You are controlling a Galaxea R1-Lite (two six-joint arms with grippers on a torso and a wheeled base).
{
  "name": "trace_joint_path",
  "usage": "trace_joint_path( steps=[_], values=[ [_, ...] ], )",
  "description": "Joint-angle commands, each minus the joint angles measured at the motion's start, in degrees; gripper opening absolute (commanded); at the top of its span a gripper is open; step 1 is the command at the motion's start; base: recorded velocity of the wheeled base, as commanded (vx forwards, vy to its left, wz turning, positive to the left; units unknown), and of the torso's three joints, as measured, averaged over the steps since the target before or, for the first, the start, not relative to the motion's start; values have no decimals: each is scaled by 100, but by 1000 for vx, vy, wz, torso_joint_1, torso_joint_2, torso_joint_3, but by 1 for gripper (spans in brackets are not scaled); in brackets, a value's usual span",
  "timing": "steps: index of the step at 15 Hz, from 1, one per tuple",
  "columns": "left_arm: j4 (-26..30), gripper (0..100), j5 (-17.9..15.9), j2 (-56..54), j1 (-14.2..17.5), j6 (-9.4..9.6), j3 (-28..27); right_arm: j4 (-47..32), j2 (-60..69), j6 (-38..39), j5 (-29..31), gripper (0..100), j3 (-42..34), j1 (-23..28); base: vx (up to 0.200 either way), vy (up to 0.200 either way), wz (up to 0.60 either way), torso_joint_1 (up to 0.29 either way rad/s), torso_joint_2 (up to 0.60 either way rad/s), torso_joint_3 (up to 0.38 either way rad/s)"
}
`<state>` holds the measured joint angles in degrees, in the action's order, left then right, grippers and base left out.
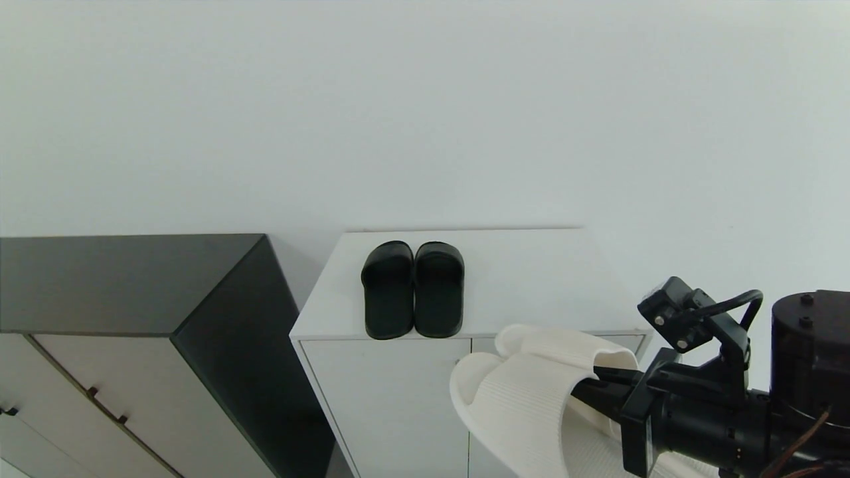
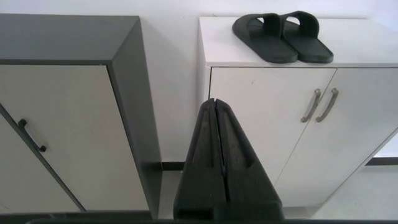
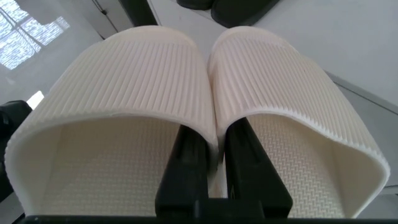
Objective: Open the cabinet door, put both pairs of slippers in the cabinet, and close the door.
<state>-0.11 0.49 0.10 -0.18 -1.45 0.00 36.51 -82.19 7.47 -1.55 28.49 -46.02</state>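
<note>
Two pairs of slippers, one held and one on top of a shut cabinet

Nearest the robot, on its right side, the right gripper (image 1: 593, 387) holds the white slippers (image 1: 518, 398) side by side in the air. The right wrist view shows one black finger (image 3: 185, 163) tucked inside each slipper, with the two ribbed inner walls pinched between them.

The left gripper (image 2: 214, 124) carries nothing; its two black fingers are pressed flat together, pointing towards the gap between the two pieces of furniture.

Beyond the held pair stands the white cabinet (image 1: 392, 398). Both of its doors are shut, and two slim metal handles (image 2: 320, 104) sit close together where the doors meet. On its flat top, near the front edge, the black slippers (image 1: 412, 289) lie touching each other.

To the robot's left of the white cabinet, just beside it, stands a dark cabinet (image 1: 133, 279) with pale fronts and small dark handles. Behind everything is a plain white wall (image 1: 425, 99).
</note>
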Motion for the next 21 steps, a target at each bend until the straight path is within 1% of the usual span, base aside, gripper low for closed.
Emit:
trace_joint_path(
  steps=[1, 4, 10, 11, 13, 21],
  values=[
    [-7, 0, 4, 8, 1, -4, 0, 5, -34, 0, -3, 0, -1, -47, 0, 0, 0, 0, 0, 0],
    [2, 0, 4, 8, 1, -4, 0, 5, -34, 0, -3, 0, -45, -109, 0, 0, 0, -20, 45, 28],
    [-7, 0, 4, 8, 1, -4, 0, 5, -25, -35, -3, 0, -80, -162, 0, 0, 0, -152, 352, 195],
    [-7, 0, 4, 8, 1, -4, 0, 5, -25, -194, -3, 0, -168, -179, 0, 0, 0, -173, 383, 212],
    [2, 0, -5, 8, 1, -4, 0, 14, 1, -308, -12, 0, -239, -179, 0, 0, 0, -176, 398, 217],
    [-7, 0, -5, 8, 1, -4, 0, 14, 71, -308, -12, 0, -309, -285, 0, 0, 0, -227, 533, 311]
  ],
)
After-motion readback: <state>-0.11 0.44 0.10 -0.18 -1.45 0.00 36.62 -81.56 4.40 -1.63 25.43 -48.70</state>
